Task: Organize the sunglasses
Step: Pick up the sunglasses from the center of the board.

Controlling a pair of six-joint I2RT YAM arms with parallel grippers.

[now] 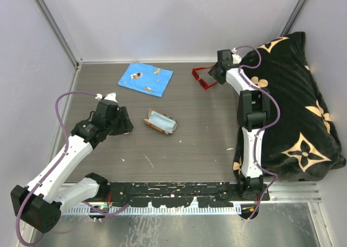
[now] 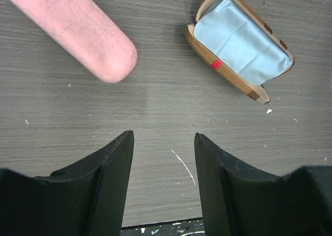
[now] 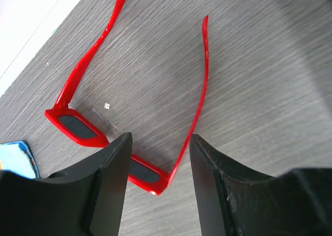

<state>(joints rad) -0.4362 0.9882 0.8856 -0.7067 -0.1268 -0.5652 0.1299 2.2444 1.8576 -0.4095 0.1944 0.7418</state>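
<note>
Red angular sunglasses (image 1: 203, 78) lie at the back of the table with both temples unfolded. In the right wrist view the sunglasses (image 3: 77, 127) rest flat, and my right gripper (image 3: 160, 142) is open just above them, straddling the frame's right corner and hinge without clamping it. My left gripper (image 1: 122, 125) is open over the table's left side, with only bare wood between its fingers (image 2: 116, 163). A pink oval case (image 2: 78, 28) lies just ahead of it to the left. An open brown checked case (image 2: 238, 44) with a light blue cloth inside lies ahead to the right.
A blue patterned cloth (image 1: 145, 78) lies flat at the back centre. A large black cushion with gold motifs (image 1: 295, 106) fills the right side beside the right arm. The open case (image 1: 161, 122) sits mid-table. White walls enclose the back and sides.
</note>
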